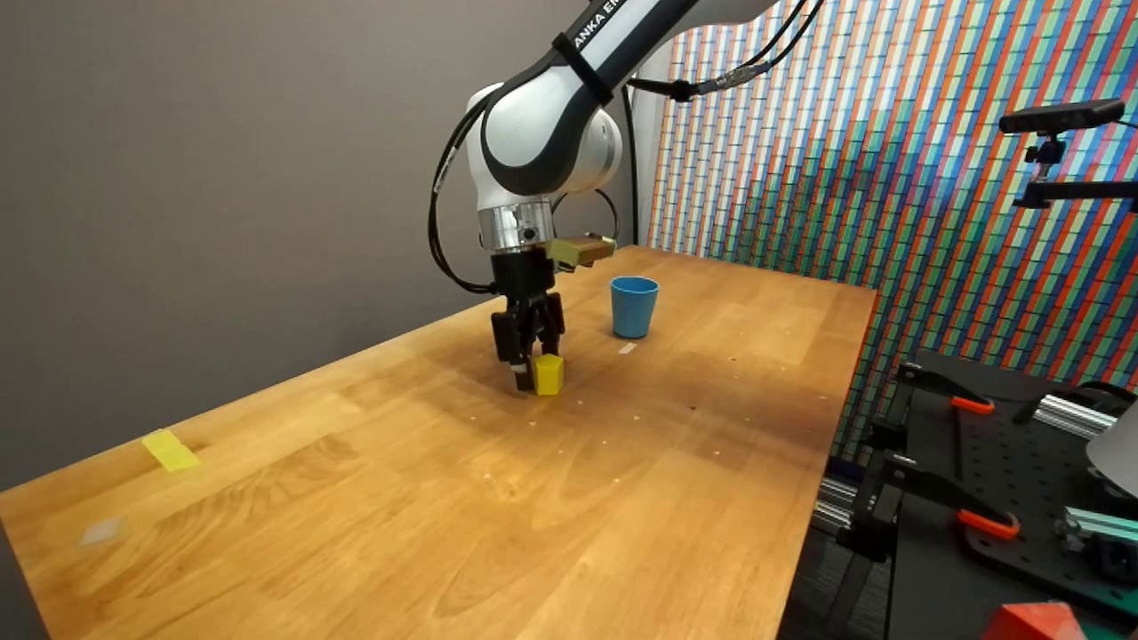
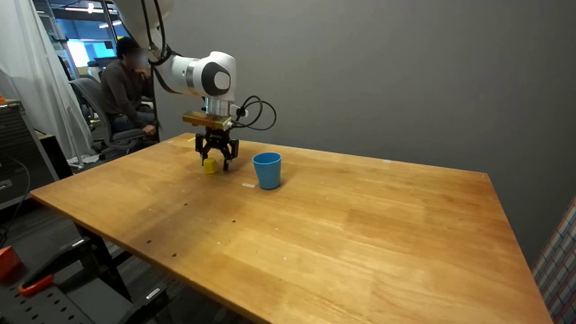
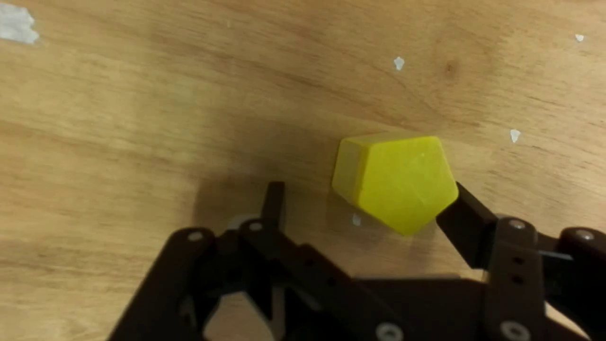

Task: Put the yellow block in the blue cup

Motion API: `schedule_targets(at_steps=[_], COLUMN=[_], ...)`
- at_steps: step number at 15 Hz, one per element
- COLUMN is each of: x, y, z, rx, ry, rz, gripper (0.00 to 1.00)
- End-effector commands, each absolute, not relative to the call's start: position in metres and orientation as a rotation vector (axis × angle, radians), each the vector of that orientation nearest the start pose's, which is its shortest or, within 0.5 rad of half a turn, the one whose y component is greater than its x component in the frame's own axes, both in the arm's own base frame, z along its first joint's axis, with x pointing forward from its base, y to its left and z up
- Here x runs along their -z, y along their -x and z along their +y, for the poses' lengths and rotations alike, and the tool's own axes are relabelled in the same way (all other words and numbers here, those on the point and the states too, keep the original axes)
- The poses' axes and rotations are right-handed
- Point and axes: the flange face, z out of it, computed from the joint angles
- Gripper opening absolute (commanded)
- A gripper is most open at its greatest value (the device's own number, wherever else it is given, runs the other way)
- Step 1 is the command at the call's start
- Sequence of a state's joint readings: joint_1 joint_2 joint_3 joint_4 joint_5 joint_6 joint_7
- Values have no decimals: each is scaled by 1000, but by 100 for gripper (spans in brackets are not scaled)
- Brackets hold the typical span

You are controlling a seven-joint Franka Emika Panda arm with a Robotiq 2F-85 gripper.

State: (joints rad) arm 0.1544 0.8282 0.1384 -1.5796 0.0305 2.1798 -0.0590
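Holds the gripper [image 2: 215, 164] low over a wooden table [image 2: 360, 234] with jaws spread apart, with the yellow block [image 3: 407, 184] resting on the wood just beside one jaw and the blue cup [image 1: 634, 309] standing upright nearby.

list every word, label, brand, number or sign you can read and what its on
"ANKA E" on the arm in an exterior view; next letter is cut off.
Clamps: pale labels, too small to read.
Cable: pale marking, too small to read.
Block, cup: no text seen.
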Motion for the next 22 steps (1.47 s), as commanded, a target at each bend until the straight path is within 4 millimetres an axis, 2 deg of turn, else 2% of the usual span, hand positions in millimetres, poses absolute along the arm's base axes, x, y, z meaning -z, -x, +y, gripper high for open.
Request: schedule_targets(at_steps=[1, 4, 6, 8, 12, 15, 18, 22], x=[-149, -157, -173, -193, -251, -279, -281, -262], y=[-637, -632, -630, -632, -646, -658, -666, -669], z=[186, 174, 155, 132, 75, 34, 3, -20], rx=[-389, -466, -494, -479, -372, -302, -268, -282], ry=[3009, 3025, 3053, 3077, 3135, 3160, 3150, 3162], rz=[-390, -300, -210, -120, 74, 203, 300, 377], gripper=[51, 27, 16, 16, 16, 16, 16, 16])
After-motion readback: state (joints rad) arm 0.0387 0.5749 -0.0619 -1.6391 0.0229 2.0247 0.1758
